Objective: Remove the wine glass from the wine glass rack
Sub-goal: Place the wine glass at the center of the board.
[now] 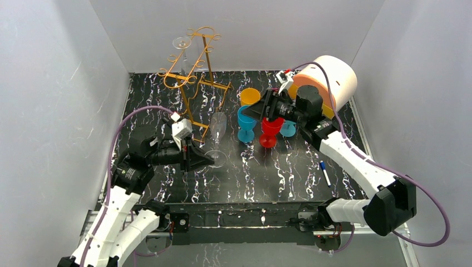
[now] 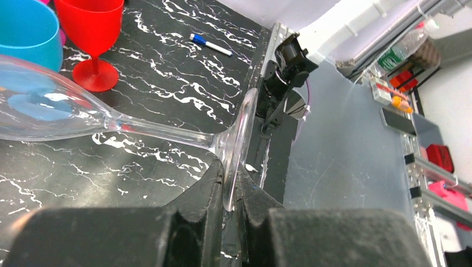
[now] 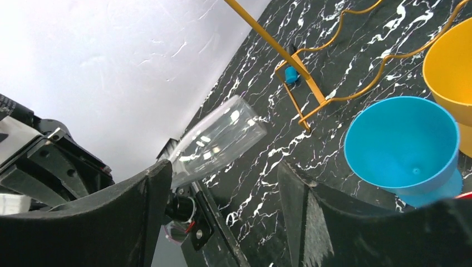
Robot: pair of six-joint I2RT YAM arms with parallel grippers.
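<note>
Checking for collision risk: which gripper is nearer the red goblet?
Right. The right gripper hangs open close beside the red goblet; the left gripper is well off to its left, pinching the foot of the clear wine glass.

The wine glass rack (image 1: pixel 190 83) stands at the far left of the table (image 1: pixel 278 178), with another glass (image 1: pixel 181 42) at its top, seemingly hung from the rear arm. The wine glass (image 1: pixel 217 129) is just in front and right of the rack, apart from it, its foot between the fingers of the left gripper (image 1: pixel 205 159). To its right a cluster of goblets (image 1: pixel 245 118) stands beneath the right gripper (image 1: pixel 260 111). A drum (image 1: pixel 335 78) lies behind them at the right, and a pen (image 1: pixel 325 173) lies near the front right.
</note>
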